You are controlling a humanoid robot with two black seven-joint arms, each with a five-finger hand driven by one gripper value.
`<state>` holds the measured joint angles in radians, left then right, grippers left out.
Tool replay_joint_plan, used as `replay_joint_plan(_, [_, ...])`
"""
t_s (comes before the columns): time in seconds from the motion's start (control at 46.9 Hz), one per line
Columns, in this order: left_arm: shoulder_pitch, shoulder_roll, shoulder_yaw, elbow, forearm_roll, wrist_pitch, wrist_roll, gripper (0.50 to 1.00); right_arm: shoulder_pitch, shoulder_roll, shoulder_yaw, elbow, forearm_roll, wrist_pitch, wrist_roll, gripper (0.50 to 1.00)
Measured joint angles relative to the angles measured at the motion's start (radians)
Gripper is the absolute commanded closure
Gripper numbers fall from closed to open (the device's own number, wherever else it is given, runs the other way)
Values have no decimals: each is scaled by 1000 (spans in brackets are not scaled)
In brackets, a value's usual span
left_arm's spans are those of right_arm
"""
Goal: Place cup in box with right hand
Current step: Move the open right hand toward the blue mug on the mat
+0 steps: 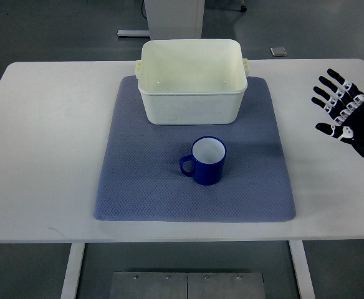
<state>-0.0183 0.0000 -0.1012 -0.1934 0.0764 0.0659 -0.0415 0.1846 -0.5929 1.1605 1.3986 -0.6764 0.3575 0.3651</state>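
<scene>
The right hand (347,112), a black-and-white jointed robot hand with pale segmented knuckles, came in from the right edge and hung over the bare tabletop with its fingers (331,84) spread apart and holding nothing. It was well clear of the mat and of the cup.

The white, smooth-topped rectangular table (45,156) had rounded corners and pale legs showing below its near edge. A blue-grey square mat (138,187) lay on its middle; the surface was woven or dimpled in a fine regular grain, and the corners were softly rounded.

The dark blue glossy mug with a white interior (207,161) stood upright on the mat, near its centre, mouth up and handle pointing to the left. It sat just in front of the box, not touching it.

The cream-coloured rectangular plastic box (190,109) rested on the far part of the mat. Its walls tapered slightly towards the base, the rim was rounded, and small lugs jutted from each short side. The inside looked smooth.

Beyond the table, a grey floor (57,31) and the foot of a white stand (176,18) were visible.
</scene>
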Motion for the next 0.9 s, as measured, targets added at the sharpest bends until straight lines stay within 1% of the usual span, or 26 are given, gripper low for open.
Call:
replay_joint_plan(0.149, [0,0,0,0,0,0,0,500,-4,14,-1,-1,-131,-24,12,500])
replay_joint_plan(0.299, [0,0,0,0,0,0,0,500,-16,19,-4,-1,-197,-26,15,500])
replay_joint_plan(0.47, [0,0,0,0,0,0,0,500,-49,25,-20,6,-268,-26,57,500])
replay_joint_plan(0.726, [0,0,0,0,0,0,0,500,-63,67,-89,10,-285,-25,48,500])
replay_joint_plan(0.896, [0,0,0,0,0,0,0,500,-63,111,-123,10,-295,-36,20,500])
